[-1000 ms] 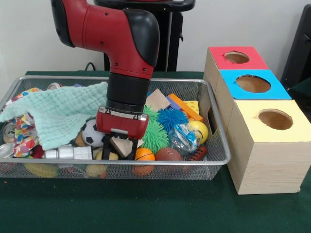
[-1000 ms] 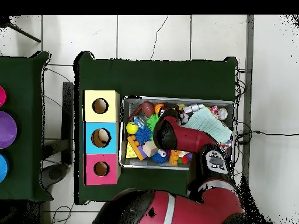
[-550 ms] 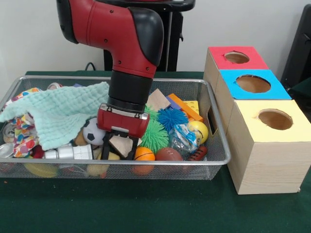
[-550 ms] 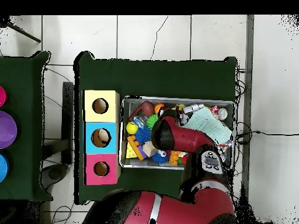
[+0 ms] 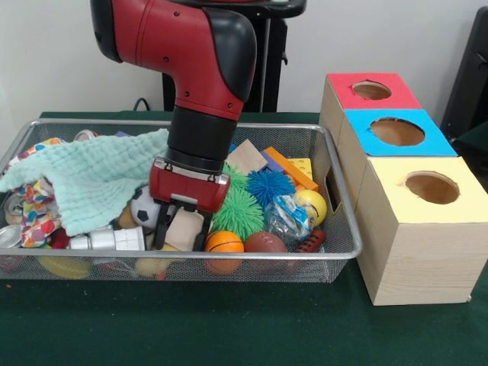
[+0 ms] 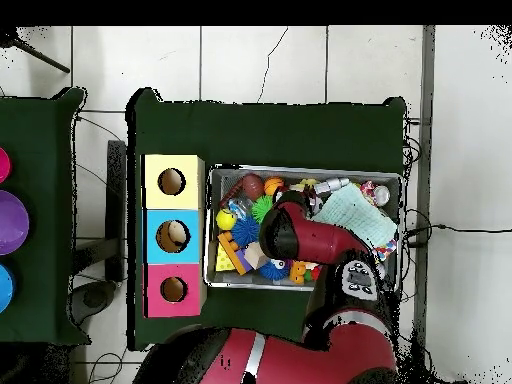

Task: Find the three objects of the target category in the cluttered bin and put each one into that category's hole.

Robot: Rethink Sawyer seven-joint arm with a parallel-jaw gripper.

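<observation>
Three holed boxes [image 5: 396, 152], two spiky balls [image 5: 252, 202], one wire bin [image 5: 335, 252].

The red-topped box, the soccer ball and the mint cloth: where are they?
red-topped box [image 5: 347, 94], front view, bare red top beside its hole.
soccer ball [image 5: 142, 207], front view, its white left side beside the gripper.
mint cloth [image 5: 88, 178], front view, middle of the spread fabric.
</observation>
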